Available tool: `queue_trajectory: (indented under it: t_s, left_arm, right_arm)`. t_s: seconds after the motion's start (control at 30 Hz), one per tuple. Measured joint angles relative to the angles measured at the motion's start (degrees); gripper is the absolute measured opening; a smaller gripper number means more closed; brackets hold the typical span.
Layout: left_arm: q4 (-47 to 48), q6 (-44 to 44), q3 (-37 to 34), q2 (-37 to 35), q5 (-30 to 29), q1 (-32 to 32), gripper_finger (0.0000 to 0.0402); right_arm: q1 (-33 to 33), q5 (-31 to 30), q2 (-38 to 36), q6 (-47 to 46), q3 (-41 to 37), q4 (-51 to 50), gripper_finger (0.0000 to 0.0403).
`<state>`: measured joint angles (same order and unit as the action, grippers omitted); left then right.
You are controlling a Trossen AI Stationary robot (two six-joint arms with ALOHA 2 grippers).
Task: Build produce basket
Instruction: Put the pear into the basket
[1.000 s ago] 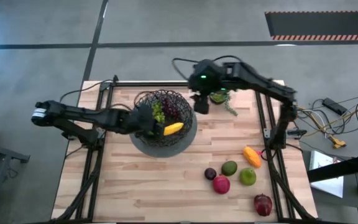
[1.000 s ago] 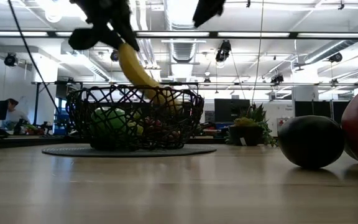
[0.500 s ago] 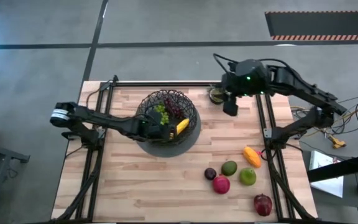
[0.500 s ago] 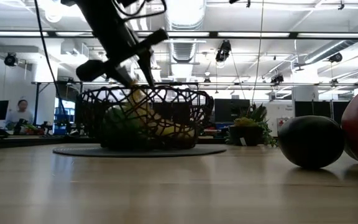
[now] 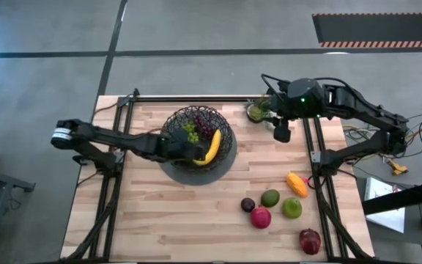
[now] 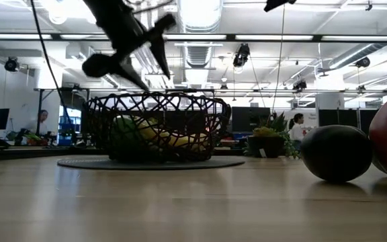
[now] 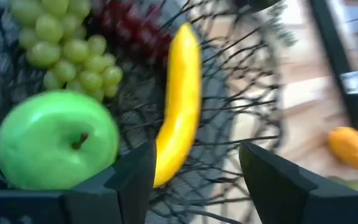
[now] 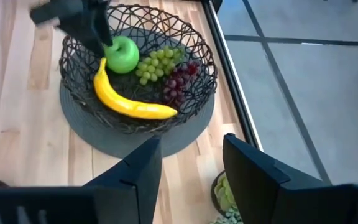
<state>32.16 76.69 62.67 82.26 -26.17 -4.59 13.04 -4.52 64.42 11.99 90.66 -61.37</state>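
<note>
One basket [image 5: 196, 139] with four fruits: banana [image 5: 212, 146], green apple [image 8: 121, 53], two grape bunches [image 8: 166, 67]; six fruits [image 5: 277, 209] on the table [image 5: 138, 220].

Banana [image 5: 212, 145], grapes [image 5: 190, 130], apple [image 8: 121, 53] in basket [image 5: 226, 129]; remaining produce [image 5: 270, 198] right.

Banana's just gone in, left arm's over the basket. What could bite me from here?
The left gripper sits open close above the banana and the basket rim; a careless lift could snag the wire and drag the basket. The right gripper hangs beside the plant; lowering it there may clip the plant.
</note>
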Motion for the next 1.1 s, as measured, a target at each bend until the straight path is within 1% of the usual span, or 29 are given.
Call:
queue_trajectory:
  t_s: [0.07, 0.13, 0.27, 0.4, 0.47, 0.57, 0.63, 0.7, 0.77, 0.83, 0.9, 0.97, 1.03, 1.1]
  left_arm:
    - [-0.1, -3.1, 0.7, -2.6, -0.4, 0.1, 0.0214]
    - [-0.5, -8.0, 1.6, -5.2, -1.4, 0.1, 0.0214]
    - [-5.3, -22.3, 3.2, -9.1, -3.6, 0.1, 0.0214]
    - [-14.2, -37.2, 3.4, -10.6, -7.0, 0.4, 0.0214]
    - [-19.3, -44.7, 3.4, -10.7, -7.2, 0.9, 0.0214]
    - [-22.6, -52.6, 3.4, -10.8, -6.6, 1.6, 0.0215]
    - [-22.3, -55.3, 3.4, -10.8, -4.8, 2.0, 0.0215]
    - [-21.7, -57.6, 3.4, -10.8, -1.7, 2.4, 0.0215]
    - [-19.9, -60.0, 3.4, -10.8, 1.7, 2.6, 0.0215]
    - [-16.1, -62.0, 3.4, -10.8, 3.6, 2.7, 0.0215]
    - [-11.0, -62.3, 3.4, -10.8, 3.8, 2.7, 0.0215]
    - [-6.5, -62.3, 3.4, -10.8, 3.9, 2.8, 0.0215]
    - [-3.0, -62.7, 3.4, -10.8, 4.4, 2.8, 0.0215]
    - [-1.0, -64.5, 3.4, -10.8, 5.9, 2.9, 0.0215]
  right_arm:
    - [0.0, 0.4, 0.1, -0.3, -0.4, 0.0, 0.0155]
    - [0.0, 0.7, 0.2, -0.8, -1.2, 0.5, 0.0155]
    - [0.0, 6.2, 0.2, -4.7, -4.4, 0.9, 0.0157]
    - [-0.4, 11.4, 0.2, -14.9, -8.9, 0.9, 0.0153]
    - [-1.1, 12.6, 0.1, -21.4, -11.5, 0.8, 0.0150]
    - [-3.2, 15.3, 0.1, -30.9, -15.1, -0.3, 0.0148]
    - [-5.3, 18.3, 0.0, -36.9, -17.0, -2.1, 0.0148]
    - [-8.1, 20.6, 0.1, -43.5, -18.6, -4.7, 0.0148]
    - [-11.3, 21.5, 0.2, -51.1, -20.2, -8.8, 0.0148]
    - [-15.1, 21.6, 0.2, -60.3, -21.7, -13.8, 0.0151]
    - [-18.8, 23.0, 0.2, -68.7, -23.0, -17.4, 0.0157]
    - [-22.5, 26.3, 0.1, -76.5, -24.5, -18.0, 0.0166]
    - [-25.8, 29.1, 0.2, -82.3, -25.7, -16.7, 0.0176]
    - [-28.9, 29.6, 0.6, -87.4, -26.9, -15.1, 0.0185]
